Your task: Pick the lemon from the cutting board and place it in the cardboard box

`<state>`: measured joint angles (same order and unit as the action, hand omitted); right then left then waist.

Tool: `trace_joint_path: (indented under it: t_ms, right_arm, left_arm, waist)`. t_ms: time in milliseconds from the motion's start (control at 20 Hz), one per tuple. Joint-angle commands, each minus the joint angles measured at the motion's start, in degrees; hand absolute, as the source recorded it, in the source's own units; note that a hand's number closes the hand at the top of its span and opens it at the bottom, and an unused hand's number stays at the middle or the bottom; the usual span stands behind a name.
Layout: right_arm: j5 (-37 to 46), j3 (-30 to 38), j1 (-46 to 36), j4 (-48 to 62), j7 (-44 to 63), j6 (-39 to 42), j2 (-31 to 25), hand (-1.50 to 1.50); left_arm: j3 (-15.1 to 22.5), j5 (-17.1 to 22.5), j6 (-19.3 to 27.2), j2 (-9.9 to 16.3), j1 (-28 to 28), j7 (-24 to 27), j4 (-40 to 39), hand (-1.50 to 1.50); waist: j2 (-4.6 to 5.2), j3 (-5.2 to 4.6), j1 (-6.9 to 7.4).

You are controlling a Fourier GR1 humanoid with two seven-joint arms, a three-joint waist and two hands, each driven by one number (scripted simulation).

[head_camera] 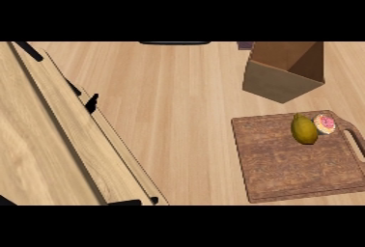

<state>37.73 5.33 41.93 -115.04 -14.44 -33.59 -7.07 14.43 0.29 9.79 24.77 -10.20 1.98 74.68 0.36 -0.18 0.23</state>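
A yellow-green lemon lies on the far part of a dark brown wooden cutting board at the right of the head view. Right beside the lemon, touching it on its right, sits a small round pink-frosted pastry. Beyond the board stands an open cardboard box, its opening facing up and tilted away. Neither hand shows anywhere in the view.
A long pale wooden panel with raised edges runs diagonally across the left side, with small black fittings on it. A dark object sits at the far edge of the counter. Bare counter lies between the panel and the board.
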Motion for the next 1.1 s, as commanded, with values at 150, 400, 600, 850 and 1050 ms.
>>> trace_joint_path:
  t_ms: [150,400,600,850,1050]
  right_arm:
    - [17.1,-3.6,-6.6,-4.8,20.3,9.4,3.8,-1.50]
    - [18.0,-0.6,-15.9,-2.1,27.2,17.6,1.5,-1.50]
    - [18.6,-1.4,-23.9,5.6,27.8,17.8,2.7,-1.50]
    - [21.0,0.1,-24.4,10.3,24.1,13.6,3.1,-1.50]
    - [24.3,0.4,-30.3,9.9,27.4,14.6,2.7,-1.50]
  left_arm:
    - [-2.6,0.0,-2.0,-1.2,-1.1,0.1,-1.7,0.00]
    - [-2.6,-0.9,-3.6,-0.6,4.0,-1.0,5.4,0.00]
    - [-3.2,-5.1,-1.2,-4.9,0.1,2.1,-2.8,0.00]
    - [-6.2,-5.6,-4.0,-5.3,1.6,-0.5,1.2,0.00]
    - [-7.3,-5.6,-5.8,-4.9,6.2,2.7,2.3,0.00]
  waist:
    - [-0.25,0.12,-0.16]
    - [-0.38,0.17,0.12]
    - [-0.28,0.17,-0.21]
    - [-0.36,0.18,-0.31]
    - [-0.37,0.17,-0.06]
